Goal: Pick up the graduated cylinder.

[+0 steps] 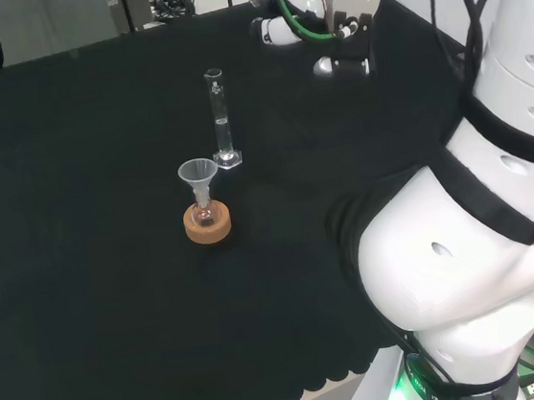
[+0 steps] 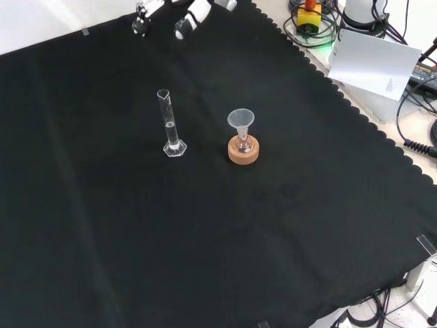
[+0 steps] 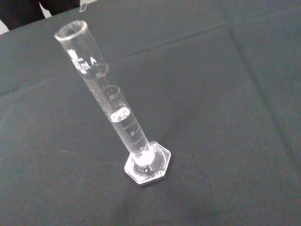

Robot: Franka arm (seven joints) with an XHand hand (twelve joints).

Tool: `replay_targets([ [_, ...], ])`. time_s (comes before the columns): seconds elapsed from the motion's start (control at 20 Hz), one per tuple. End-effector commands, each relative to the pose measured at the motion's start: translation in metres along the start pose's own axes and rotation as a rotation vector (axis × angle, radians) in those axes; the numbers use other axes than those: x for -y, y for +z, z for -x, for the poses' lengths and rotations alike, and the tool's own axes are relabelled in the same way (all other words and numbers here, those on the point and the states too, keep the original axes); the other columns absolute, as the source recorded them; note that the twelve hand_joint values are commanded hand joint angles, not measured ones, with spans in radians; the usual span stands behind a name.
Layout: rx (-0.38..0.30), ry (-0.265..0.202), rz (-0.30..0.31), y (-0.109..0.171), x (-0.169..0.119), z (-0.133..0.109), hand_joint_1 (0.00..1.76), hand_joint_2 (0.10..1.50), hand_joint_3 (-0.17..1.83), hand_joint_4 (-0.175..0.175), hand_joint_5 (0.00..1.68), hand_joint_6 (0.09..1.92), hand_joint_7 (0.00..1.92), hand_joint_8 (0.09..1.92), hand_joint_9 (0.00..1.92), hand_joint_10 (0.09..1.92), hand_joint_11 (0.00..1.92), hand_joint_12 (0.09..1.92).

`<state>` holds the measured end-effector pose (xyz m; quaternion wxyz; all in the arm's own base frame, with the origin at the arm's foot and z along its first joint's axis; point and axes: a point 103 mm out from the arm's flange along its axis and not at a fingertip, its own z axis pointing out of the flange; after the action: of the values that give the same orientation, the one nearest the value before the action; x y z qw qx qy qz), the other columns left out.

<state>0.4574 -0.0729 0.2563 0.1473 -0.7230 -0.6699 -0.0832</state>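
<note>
Black cloth [image 2: 205, 260] (scalloped edge) bears graduated cylinder [image 2: 171, 126].

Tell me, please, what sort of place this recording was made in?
Probably a robotics lab set up for chemistry work: a graduated cylinder and a funnel in a flask on a cork ring stand on black cloth, with cables nearby.

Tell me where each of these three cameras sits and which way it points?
Head view: behind and above the arm's base, looking over the big white arm links at the black cloth; the black and white hand hangs at the far side.
Front view: opposite, looking down on the cloth; fingers enter at the top.
Wrist view: at the wrist, aimed at the tall clear glass graduated cylinder.
Shared: head and front views both show the cylinder beside a clear funnel in a small flask on a cork ring.
</note>
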Motion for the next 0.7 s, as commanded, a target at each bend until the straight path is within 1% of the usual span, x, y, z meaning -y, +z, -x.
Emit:
replay_targets([
  [0.05, -0.048, -0.051, 0.02, 0.024, -0.021, 0.01, 0.29, 1.2, -0.05, -0.03, 0.35, 0.09, 0.17, 0.63, 0.4, 0.64, 0.12, 1.39],
  [0.25, -0.096, -0.101, 0.033, 0.037, -0.027, 0.007, 0.35, 1.15, -0.08, -0.031, 0.37, 0.09, 0.2, 0.64, 0.43, 0.65, 0.13, 1.39],
  [0.35, -0.116, -0.122, 0.033, 0.044, -0.03, 0.006, 0.38, 1.13, -0.09, -0.019, 0.39, 0.09, 0.22, 0.65, 0.44, 0.66, 0.13, 1.39],
  [0.5, -0.139, -0.133, 0.023, 0.052, -0.033, 0.004, 0.41, 1.12, -0.09, -0.007, 0.41, 0.09, 0.24, 0.65, 0.45, 0.65, 0.15, 1.39],
  [0.7, -0.144, -0.135, 0.0, 0.064, -0.035, 0.006, 0.42, 1.11, -0.1, -0.008, 0.41, 0.09, 0.24, 0.64, 0.44, 0.64, 0.15, 1.39],
])
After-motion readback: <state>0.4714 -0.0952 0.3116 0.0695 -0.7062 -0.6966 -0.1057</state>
